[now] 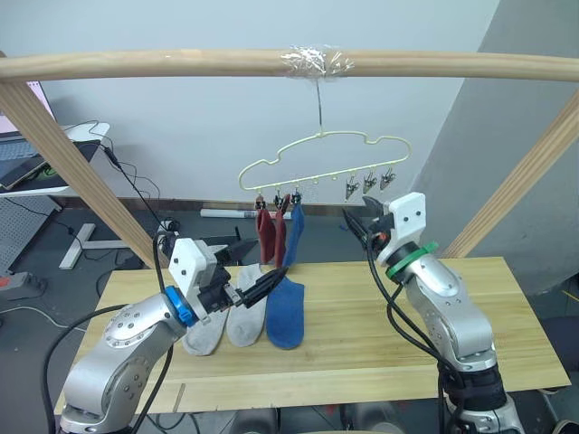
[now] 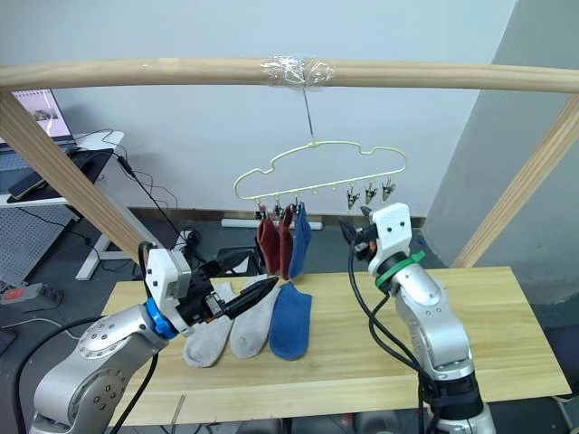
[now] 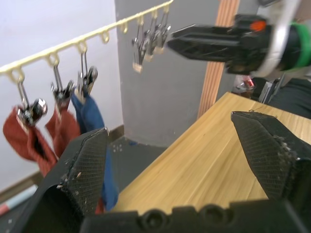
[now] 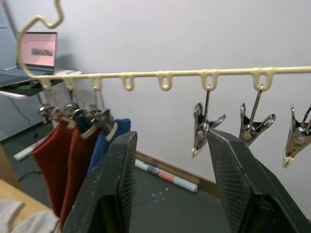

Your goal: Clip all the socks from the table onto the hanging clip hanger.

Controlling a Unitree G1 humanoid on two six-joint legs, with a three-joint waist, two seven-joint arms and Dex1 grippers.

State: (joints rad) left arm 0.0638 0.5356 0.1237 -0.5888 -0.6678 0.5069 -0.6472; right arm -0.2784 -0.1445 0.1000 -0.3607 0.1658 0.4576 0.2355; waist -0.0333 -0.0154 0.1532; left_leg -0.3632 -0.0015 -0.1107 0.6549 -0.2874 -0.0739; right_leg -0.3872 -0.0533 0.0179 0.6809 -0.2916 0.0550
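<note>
The pale yellow clip hanger [image 1: 321, 163] hangs by its hook from the wooden top beam. Two rust red socks [image 1: 269, 237] and one blue sock [image 1: 295, 231] are clipped at its left end. Three clips [image 4: 206, 126] at its right end are empty. On the table [image 1: 380, 325] lie two light grey socks [image 1: 206, 330] side by side with a blue sock [image 1: 286, 312] to their right. My left gripper [image 1: 258, 267] is open and empty raised well above the table near the hanging socks. My right gripper [image 1: 364, 221] is open and empty, raised just below the empty clips.
Slanted wooden frame posts [image 1: 63, 154] stand at both sides of the table. A desk with a laptop [image 1: 18, 154] and cables on the floor lie behind on the left. The right half of the table is bare wood.
</note>
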